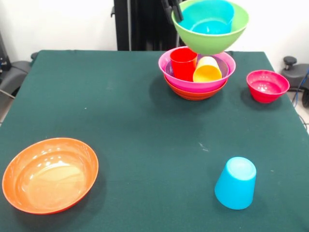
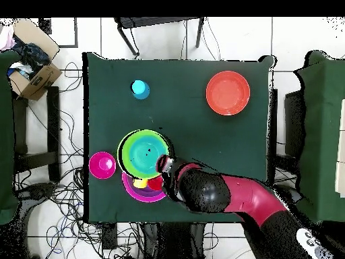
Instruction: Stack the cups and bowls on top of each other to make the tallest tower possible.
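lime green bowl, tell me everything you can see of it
The lime green bowl is large, round, glossy, plastic-looking, upright and lifted clear above the tower. A blue bowl sits nested inside it. The gripper grips its rim on the front view's left side; nothing else touches it.

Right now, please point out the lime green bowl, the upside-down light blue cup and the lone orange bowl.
lime green plastic bowl [image 1: 210, 42], front view, outer wall.
light blue plastic cup [image 1: 236, 185], front view, side wall.
orange plastic bowl [image 1: 48, 174], front view, inner floor.

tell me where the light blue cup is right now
In the front view the light blue cup stands upside down near the table's lower right, alone, well in front of the crimson bowl.
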You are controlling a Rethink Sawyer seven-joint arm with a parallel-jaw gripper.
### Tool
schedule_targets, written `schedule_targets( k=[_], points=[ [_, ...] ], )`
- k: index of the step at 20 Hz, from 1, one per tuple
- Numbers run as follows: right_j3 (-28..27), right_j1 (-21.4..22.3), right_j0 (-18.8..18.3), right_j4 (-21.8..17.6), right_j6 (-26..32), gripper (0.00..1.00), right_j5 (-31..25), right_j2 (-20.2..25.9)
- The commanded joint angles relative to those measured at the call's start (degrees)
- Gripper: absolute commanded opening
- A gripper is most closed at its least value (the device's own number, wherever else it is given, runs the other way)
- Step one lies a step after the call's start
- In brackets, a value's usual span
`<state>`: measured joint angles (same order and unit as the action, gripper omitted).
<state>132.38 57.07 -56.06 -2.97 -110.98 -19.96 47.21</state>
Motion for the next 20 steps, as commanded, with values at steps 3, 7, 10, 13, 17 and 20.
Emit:
schedule_targets(
  k=[3, 7, 10, 13, 17, 20],
  points=[
    [2.13, -2.53, -0.05, -8.33, 8.43, 0.00, -6.81, 7.07],
    [1.21, -4.65, -1.28, -12.35, 9.61, 0.00, -7.39, 6.18],
    [0.64, -5.32, -2.28, -15.19, 10.31, 0.00, -8.51, 5.37],
    [0.40, -5.57, -3.50, -17.31, 10.60, 0.00, -9.37, 5.37],
    [-0.27, -6.41, -5.04, -19.15, 10.83, 0.00, -10.67, 6.02],
    [-0.63, -6.87, -5.98, -20.09, 10.83, 0.00, -11.60, 6.64]
  ],
)
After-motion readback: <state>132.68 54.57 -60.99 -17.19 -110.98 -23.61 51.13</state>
